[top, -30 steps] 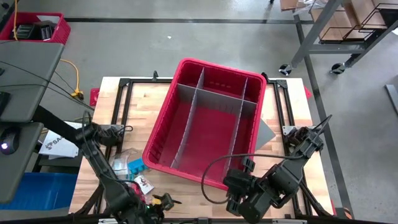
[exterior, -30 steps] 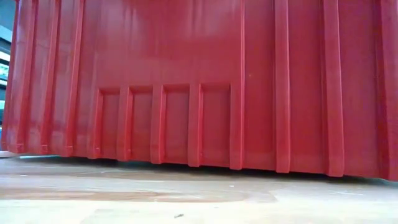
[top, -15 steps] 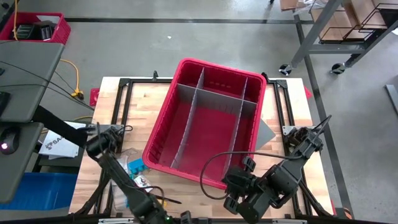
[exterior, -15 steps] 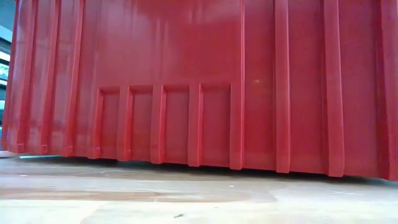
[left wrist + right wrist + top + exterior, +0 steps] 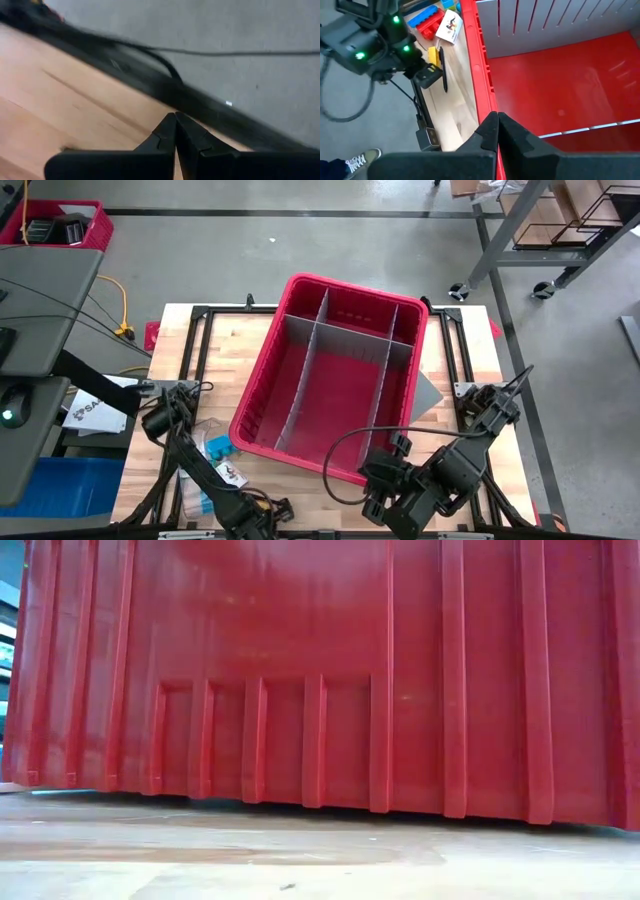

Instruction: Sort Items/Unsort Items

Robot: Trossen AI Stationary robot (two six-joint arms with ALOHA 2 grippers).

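The items lie on the wooden table left of the big red bin (image 5: 330, 370): blue blocks (image 5: 217, 446), a red block (image 5: 427, 22), a white card (image 5: 449, 25), a yellow piece (image 5: 434, 56) and a thin dark pen (image 5: 443, 75). My left gripper (image 5: 175, 117) is shut and empty, low over the table's near edge, right beside the pen and the yellow piece (image 5: 270, 508). My right gripper (image 5: 496, 117) is shut and empty, held high over the bin's near right corner.
Grey dividers (image 5: 345, 350) split the bin into compartments. Its red wall (image 5: 320, 690) fills the low view. The table's black frame (image 5: 150, 80) runs along the near edge beside my left gripper. A person's shoe (image 5: 357, 161) stands on the floor beyond that edge.
My left gripper has come down toward the table at its near edge, staying shut.
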